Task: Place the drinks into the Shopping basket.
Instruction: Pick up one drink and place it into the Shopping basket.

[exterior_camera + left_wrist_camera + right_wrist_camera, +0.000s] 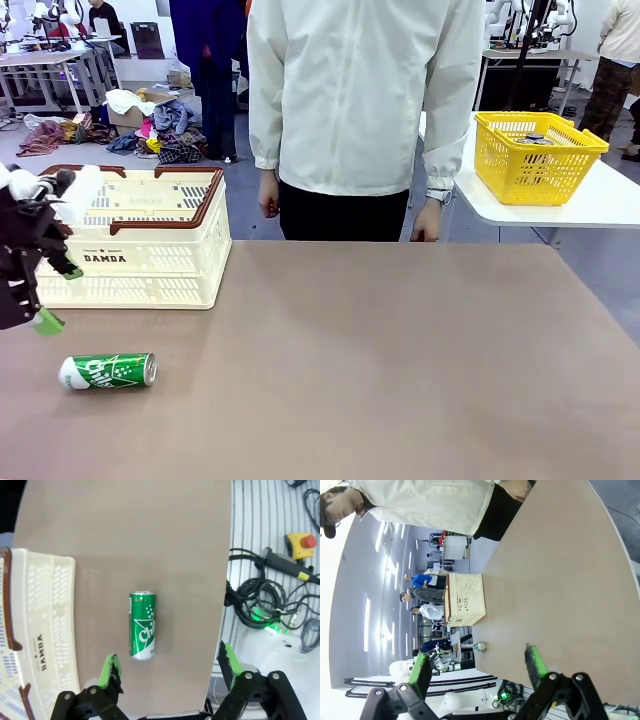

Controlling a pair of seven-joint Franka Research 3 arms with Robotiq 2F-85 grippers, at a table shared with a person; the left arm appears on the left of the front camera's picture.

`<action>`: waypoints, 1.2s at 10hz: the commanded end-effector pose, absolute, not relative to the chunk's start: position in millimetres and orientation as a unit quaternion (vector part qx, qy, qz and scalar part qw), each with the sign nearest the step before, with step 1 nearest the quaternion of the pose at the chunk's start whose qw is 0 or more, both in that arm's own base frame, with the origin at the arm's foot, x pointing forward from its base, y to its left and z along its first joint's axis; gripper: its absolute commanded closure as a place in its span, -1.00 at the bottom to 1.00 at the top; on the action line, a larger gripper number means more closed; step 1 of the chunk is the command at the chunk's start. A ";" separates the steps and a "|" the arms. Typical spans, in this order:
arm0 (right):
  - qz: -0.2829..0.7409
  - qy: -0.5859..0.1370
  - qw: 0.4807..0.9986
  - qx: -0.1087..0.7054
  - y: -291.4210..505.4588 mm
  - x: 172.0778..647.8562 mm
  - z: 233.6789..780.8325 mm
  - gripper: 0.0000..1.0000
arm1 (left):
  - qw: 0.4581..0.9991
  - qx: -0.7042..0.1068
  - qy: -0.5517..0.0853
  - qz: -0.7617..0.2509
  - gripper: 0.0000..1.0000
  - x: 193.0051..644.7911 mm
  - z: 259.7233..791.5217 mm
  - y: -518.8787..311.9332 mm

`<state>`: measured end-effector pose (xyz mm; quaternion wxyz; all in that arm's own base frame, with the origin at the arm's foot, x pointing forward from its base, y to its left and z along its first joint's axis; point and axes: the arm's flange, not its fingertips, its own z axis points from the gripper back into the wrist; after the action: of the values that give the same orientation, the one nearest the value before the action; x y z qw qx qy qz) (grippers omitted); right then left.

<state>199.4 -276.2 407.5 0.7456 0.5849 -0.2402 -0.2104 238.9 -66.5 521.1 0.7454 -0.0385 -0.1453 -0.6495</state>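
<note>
Brown table; person stands at far edge, hands down.

Shopping basket, cream, "DAMDA" on its side, sits at the table's left far corner.

Yellow basket on a white side table, far right.

Left gripper hangs in front of the Shopping basket, fingers wide, holding nothing.

Right gripper: fingers wide, nothing held, above the table.

Green can lies on its side near the robot's edge, left, apart from the Shopping basket and untouched.
</note>
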 end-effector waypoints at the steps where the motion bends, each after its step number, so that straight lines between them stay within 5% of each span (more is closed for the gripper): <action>1: -0.201 -0.242 0.749 0.583 -277.7 196.0 410.1 -1.00 | 0.752 -0.043 -0.136 -0.644 -1.00 245.7 514.2 -66.1; 6: -0.201 -0.242 0.749 0.583 -277.7 196.0 410.1 -1.00 | 0.727 -0.001 -0.064 -0.684 -1.00 294.0 408.4 -78.8; 12: -0.201 -0.242 0.749 0.583 -277.7 196.0 410.1 -1.00 | 0.739 0.003 0.006 -0.673 -1.00 286.5 304.0 -66.5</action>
<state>199.3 -276.2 407.7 0.7456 0.5848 -0.2403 -0.2104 345.2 -92.3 348.6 0.7362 -0.0138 0.0124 -0.6765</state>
